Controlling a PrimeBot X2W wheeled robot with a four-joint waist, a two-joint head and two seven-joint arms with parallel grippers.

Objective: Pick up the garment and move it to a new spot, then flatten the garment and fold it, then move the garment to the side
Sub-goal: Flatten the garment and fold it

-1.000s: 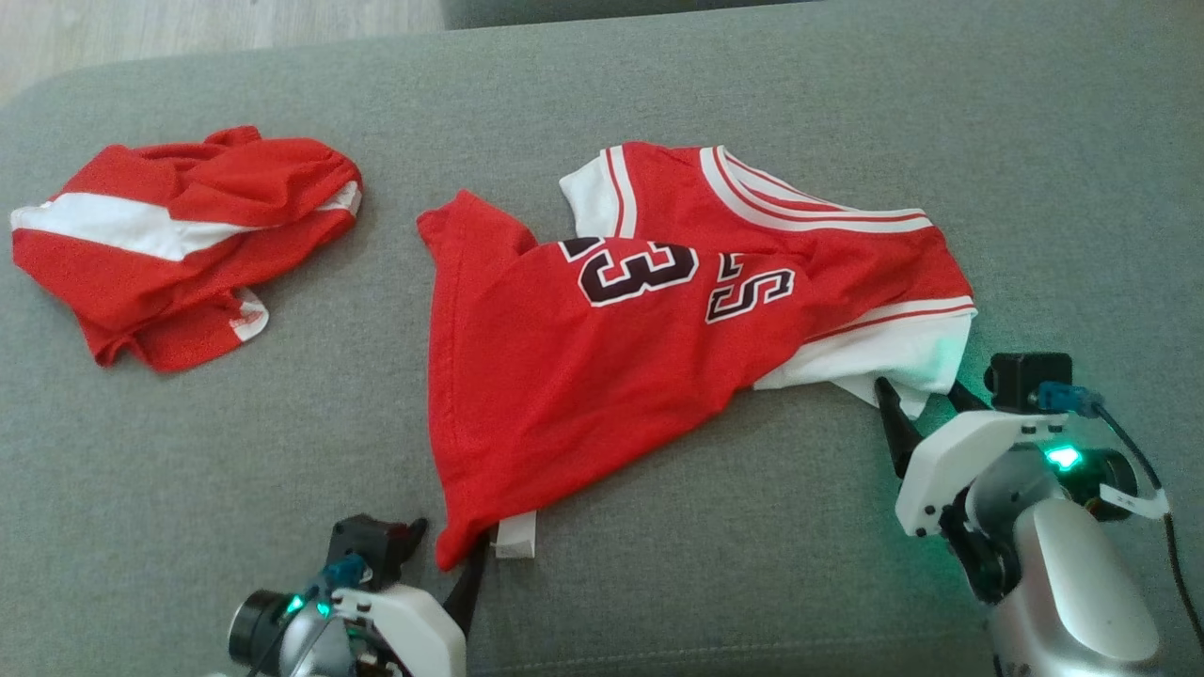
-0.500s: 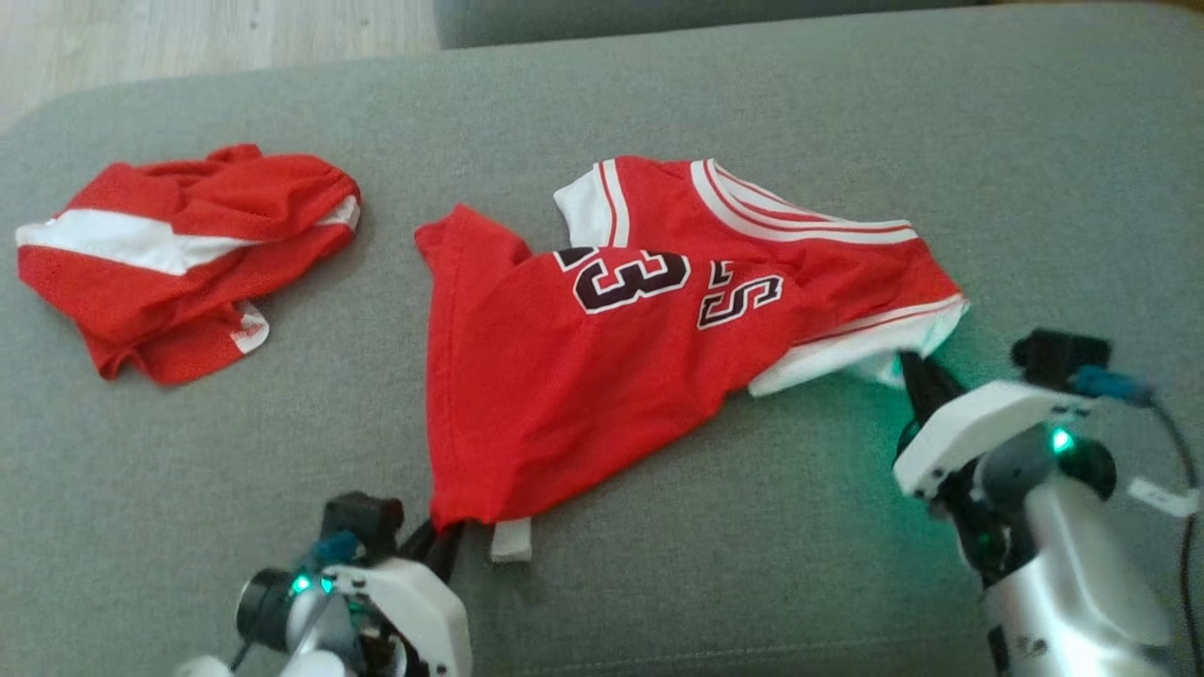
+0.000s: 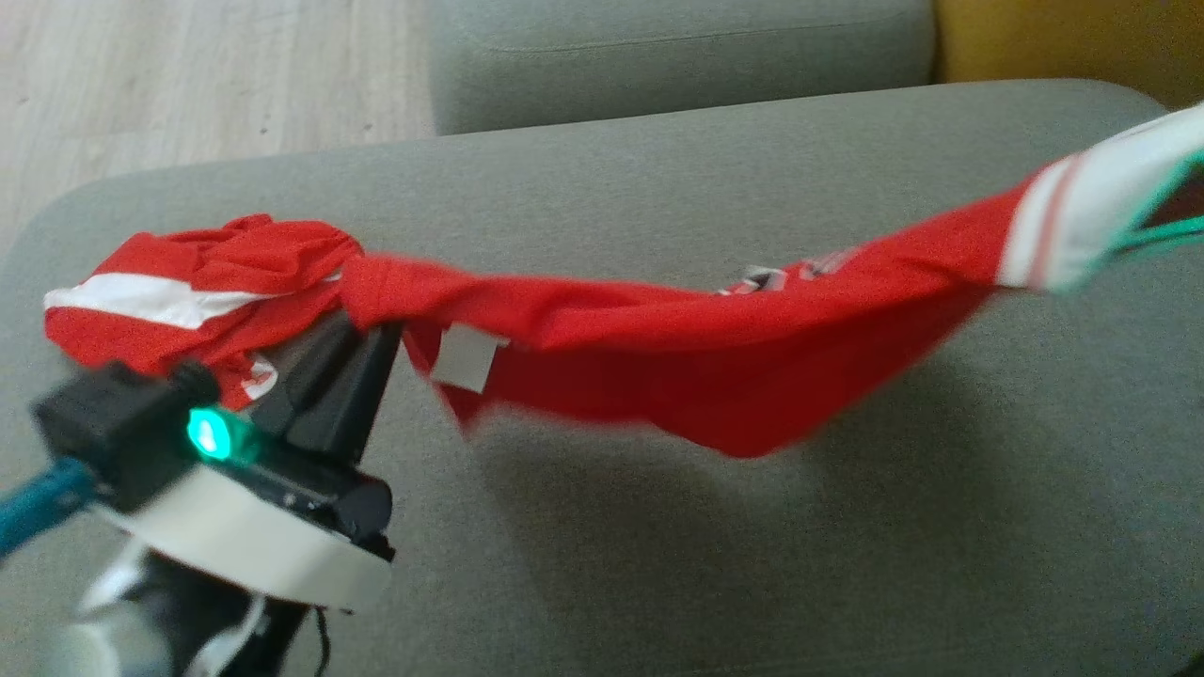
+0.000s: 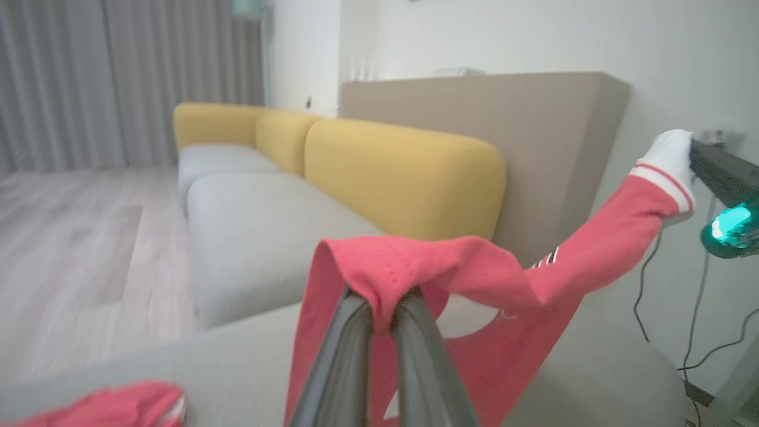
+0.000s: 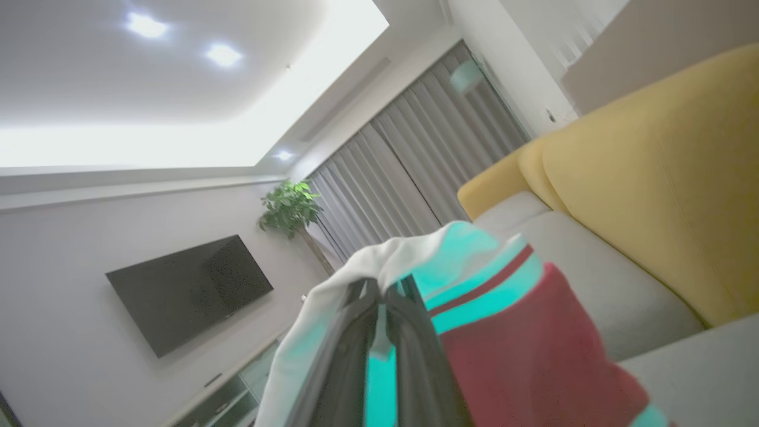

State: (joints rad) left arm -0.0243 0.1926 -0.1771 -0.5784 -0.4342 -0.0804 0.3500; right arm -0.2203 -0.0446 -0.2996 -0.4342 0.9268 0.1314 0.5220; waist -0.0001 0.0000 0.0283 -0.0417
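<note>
The jersey [image 3: 658, 367] hangs in the air over the grey cushion [image 3: 752, 564], strung from nine o'clock to two o'clock in the head view, so I'd carry both ends level and taut enough that its sagging belly clears the red shorts [image 3: 179, 282] at nine o'clock. My left gripper [image 4: 385, 299] is pinched tight on a red hem corner, my right gripper [image 5: 382, 290] on the white sleeve edge.

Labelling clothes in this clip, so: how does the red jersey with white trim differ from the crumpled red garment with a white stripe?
The red jersey hangs in the air, pinched by the left gripper and right gripper; the crumpled red garment with a white stripe lies on the grey cushion. The jersey is pulled out long; the striped garment is bunched in a heap. Both are red with white.
</note>
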